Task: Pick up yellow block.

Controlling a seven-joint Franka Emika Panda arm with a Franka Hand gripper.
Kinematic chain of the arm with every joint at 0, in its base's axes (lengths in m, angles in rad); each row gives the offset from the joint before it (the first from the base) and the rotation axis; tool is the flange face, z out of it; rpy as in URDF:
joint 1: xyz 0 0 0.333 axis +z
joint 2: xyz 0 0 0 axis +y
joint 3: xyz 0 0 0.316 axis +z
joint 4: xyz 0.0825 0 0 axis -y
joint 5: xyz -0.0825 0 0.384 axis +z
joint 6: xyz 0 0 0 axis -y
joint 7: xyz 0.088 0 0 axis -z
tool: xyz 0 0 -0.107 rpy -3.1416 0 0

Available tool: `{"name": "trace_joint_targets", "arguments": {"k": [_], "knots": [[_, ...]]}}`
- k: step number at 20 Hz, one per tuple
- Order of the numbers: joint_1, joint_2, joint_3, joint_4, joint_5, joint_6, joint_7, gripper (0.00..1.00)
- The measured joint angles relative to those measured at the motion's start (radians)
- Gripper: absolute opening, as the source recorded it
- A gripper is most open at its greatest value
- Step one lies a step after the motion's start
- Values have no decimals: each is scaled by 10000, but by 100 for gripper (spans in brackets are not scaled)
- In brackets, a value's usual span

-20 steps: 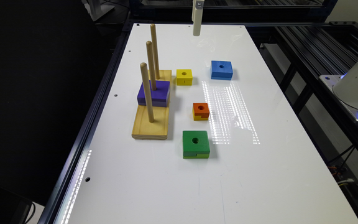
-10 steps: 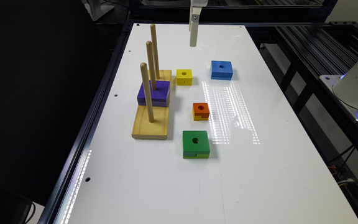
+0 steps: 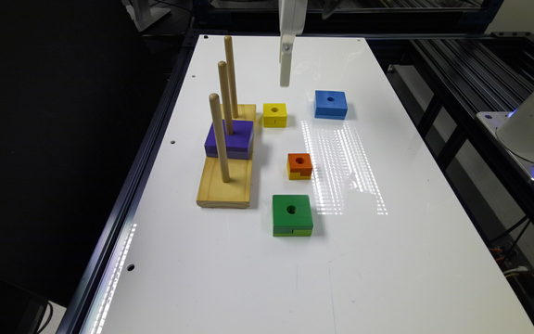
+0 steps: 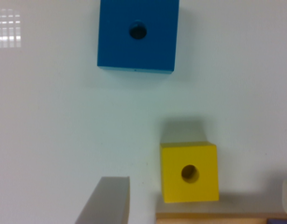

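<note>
Best lowered straight down, keeping the pale two-fingered gripper [image 3: 285,69] centred over the small all-yellow square wooden block with a round hole [image 3: 275,114] so one finger passes each side. Worth squaring with the block's flat faces before closing. Worth minding the long pale wooden base with three pegs [image 3: 224,183], just beside the block and likely to snag a finger.

Spread wide in the wrist view, with one grey finger [image 4: 105,200] and a sliver of the other at the frame's edge. Gripping nothing, touching nothing, hanging above the white tabletop [image 3: 387,255]. Between those fingers, lower down, the yellow block, flat on the table.

Further out: a larger blue square block [image 3: 330,104] towards the exterior view's right; a purple block [image 3: 229,139] threaded on the middle peg.
</note>
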Motion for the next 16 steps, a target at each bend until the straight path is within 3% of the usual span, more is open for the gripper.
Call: {"name": "trace_joint_targets", "arguments": {"k": [9,16], "knots": [[0,123,1,49,-1,22,0,100],[1,838,1,57,-10,712,0,100]]}}
